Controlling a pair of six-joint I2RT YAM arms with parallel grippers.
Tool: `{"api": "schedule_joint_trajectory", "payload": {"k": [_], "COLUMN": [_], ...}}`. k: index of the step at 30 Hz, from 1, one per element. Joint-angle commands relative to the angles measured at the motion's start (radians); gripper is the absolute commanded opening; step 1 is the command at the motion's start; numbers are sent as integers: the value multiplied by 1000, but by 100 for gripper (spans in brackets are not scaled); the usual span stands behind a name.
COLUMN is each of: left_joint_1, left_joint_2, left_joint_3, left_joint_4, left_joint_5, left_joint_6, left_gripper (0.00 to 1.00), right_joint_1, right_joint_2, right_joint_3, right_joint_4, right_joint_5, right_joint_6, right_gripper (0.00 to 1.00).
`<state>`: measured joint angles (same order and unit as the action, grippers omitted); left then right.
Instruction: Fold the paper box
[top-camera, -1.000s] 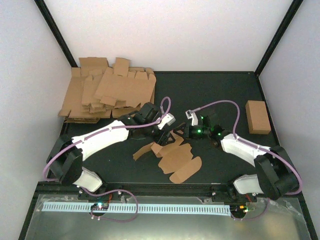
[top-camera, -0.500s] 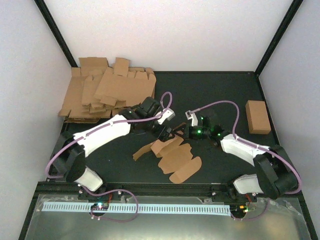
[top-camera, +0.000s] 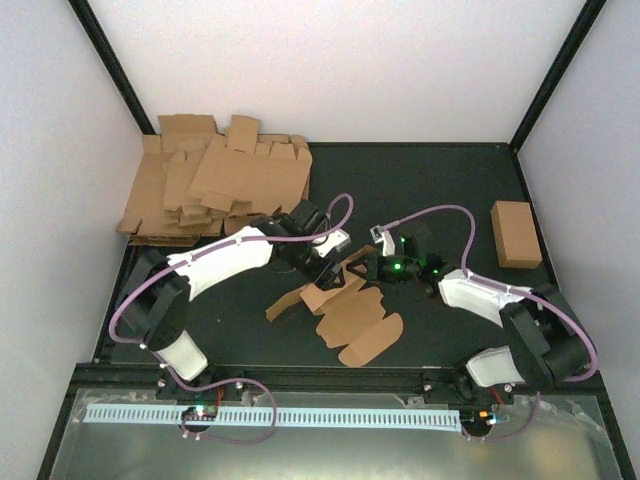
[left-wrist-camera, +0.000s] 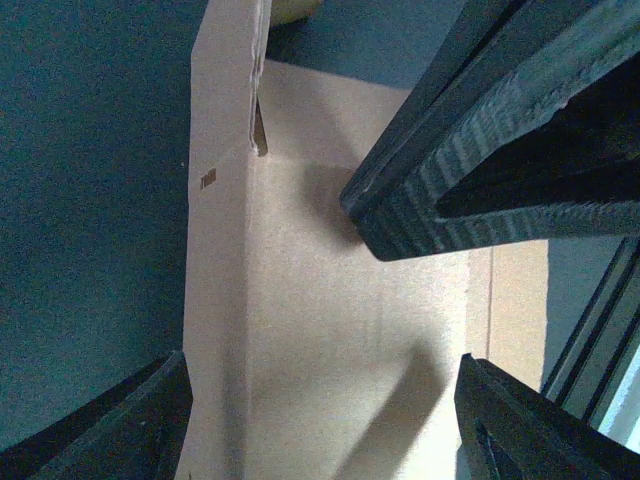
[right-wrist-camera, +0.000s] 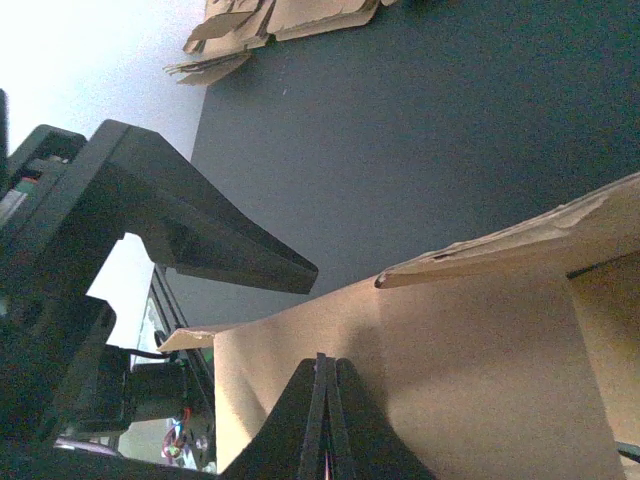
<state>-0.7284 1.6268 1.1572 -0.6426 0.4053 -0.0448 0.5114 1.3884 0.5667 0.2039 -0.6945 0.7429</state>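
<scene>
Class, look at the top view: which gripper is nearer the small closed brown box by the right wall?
Right. The right gripper sits left of the closed box; the left gripper lies even farther left.

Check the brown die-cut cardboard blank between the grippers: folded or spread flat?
Partly folded. Brown cardboard blank: near flaps flat on the black table; far panels raised beside the right gripper.

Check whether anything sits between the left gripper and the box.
Nothing visible. The open left gripper straddles the box panel, bare cardboard between its fingers. The right gripper presses its shut fingertips against the panel.
</scene>
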Motion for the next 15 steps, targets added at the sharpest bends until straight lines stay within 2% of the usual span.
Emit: {"api": "schedule_joint_trajectory", "payload": {"k": [1,7,15], "left_joint_1": [3,3,3], "left_joint_2": [21,38,44], "left_joint_3": [38,35,34], "left_joint_4": [-29,-26,-20], "left_joint_5": [-15,-29,-40], "left_joint_6": [30,30,31], "left_gripper": [73,67,64], "right_joint_1": [5,6,6], "right_joint_2": [7,10,-32], "right_joint_3": [-5,-3,13], "right_joint_4": [31,35,2], "right_joint_5": [-12,-15,-5], "right_joint_6": [6,6,-2], "right_gripper": [3,3,8]}}
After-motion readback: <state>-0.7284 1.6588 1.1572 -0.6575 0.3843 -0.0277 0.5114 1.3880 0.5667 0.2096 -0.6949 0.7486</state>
